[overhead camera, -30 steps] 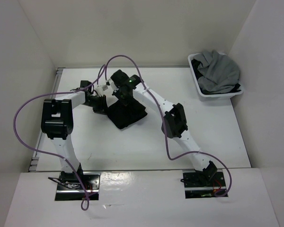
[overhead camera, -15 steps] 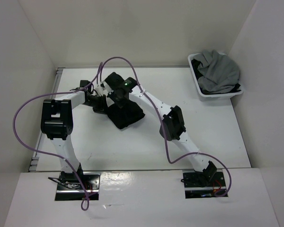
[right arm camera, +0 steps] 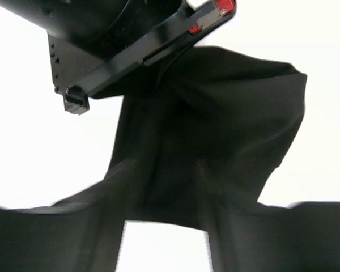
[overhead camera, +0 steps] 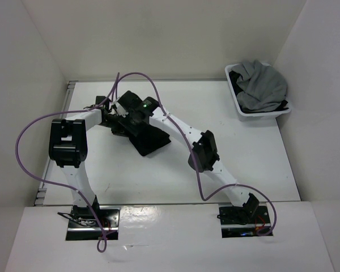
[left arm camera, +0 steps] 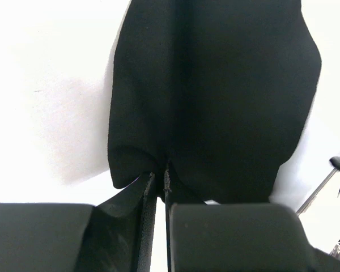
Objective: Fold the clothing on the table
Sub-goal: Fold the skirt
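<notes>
The black clothing (overhead camera: 154, 140) lies bunched on the white table (overhead camera: 238, 153), left of the middle. My left gripper (overhead camera: 118, 123) is at its left edge. In the left wrist view the left gripper (left arm camera: 160, 179) is shut, pinching a fold of the clothing (left arm camera: 215, 85). My right gripper (overhead camera: 129, 120) reaches in from the right, right beside the left one. In the right wrist view the right gripper (right arm camera: 167, 170) is open, its fingers (right arm camera: 107, 226) spread, with the edge of the clothing (right arm camera: 232, 124) lying between the tips. The left arm's wrist (right arm camera: 119, 39) fills the top of that view.
A white basket (overhead camera: 259, 111) heaped with a grey garment (overhead camera: 263, 85) stands at the back right corner. A metal rail (overhead camera: 45, 181) runs along the table's left edge. White walls close in both sides and the back. Purple cables (overhead camera: 28, 136) loop above the arms.
My right arm has moved left across the clothing toward the left gripper and its jaws have opened. The clothing has shifted slightly left. The left gripper has kept its grip.
</notes>
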Robot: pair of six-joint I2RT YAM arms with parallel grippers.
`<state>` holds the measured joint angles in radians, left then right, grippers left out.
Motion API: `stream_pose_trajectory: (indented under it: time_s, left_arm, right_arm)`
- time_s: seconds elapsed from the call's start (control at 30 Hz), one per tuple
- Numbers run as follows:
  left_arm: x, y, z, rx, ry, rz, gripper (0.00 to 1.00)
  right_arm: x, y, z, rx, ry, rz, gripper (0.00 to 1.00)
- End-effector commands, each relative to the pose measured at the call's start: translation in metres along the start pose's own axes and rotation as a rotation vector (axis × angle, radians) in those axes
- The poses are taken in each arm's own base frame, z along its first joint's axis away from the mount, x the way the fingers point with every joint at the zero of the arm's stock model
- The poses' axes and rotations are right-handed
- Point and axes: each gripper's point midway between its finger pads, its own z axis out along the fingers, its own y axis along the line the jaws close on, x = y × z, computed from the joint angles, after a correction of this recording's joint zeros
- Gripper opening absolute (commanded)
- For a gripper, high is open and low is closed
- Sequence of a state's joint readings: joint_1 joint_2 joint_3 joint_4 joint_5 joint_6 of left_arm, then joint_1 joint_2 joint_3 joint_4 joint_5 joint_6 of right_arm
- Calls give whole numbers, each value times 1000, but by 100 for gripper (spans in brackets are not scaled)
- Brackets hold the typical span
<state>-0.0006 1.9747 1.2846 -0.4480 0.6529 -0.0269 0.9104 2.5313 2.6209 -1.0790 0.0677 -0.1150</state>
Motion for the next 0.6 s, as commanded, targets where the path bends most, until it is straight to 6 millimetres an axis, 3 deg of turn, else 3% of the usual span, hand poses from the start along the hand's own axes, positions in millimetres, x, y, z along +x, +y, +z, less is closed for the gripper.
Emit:
stream_pose_trajectory:
  time_s: [0.0,0.07,0.17,0.23,0.33,0.43,0.47,0.5,0.53,0.57]
  left_arm:
    - [-2,-9,-6,27,-15,25,12]
    - [-2,-9,-6,27,-15,25,12]
    - [-2,-9,-6,27,-15,25,14]
    - [-2,-9,-6,27,-15,25,14]
    - [1,-9,-8,18,2,11,14]
    - [-11,-5,-32,-30,-39,35,17]
    - [-10,-2,-42,-38,-43,25,20]
    - [-17,11,-60,-72,-78,5,22]
    - [-12,14,-77,-103,-80,-10,27]
    - [-15,19,-91,-127,-99,-9,29]
  right_arm:
    - [-25,6,-8,2,-84,-17,60]
    - [-25,6,-8,2,-84,-17,69]
    - [-28,12,-16,-4,-94,-25,74]
    - [-33,23,-32,-23,-112,-40,79]
    - [-34,20,-49,-14,-119,-39,85]
    - [-33,9,-70,37,-124,-59,90]
    - [-33,5,-87,51,-140,-57,92]
    - [-34,-1,-97,80,-152,-65,95]
    - [-22,-4,-97,93,-117,-77,96]
    - [-28,-9,-120,114,-159,-70,96]
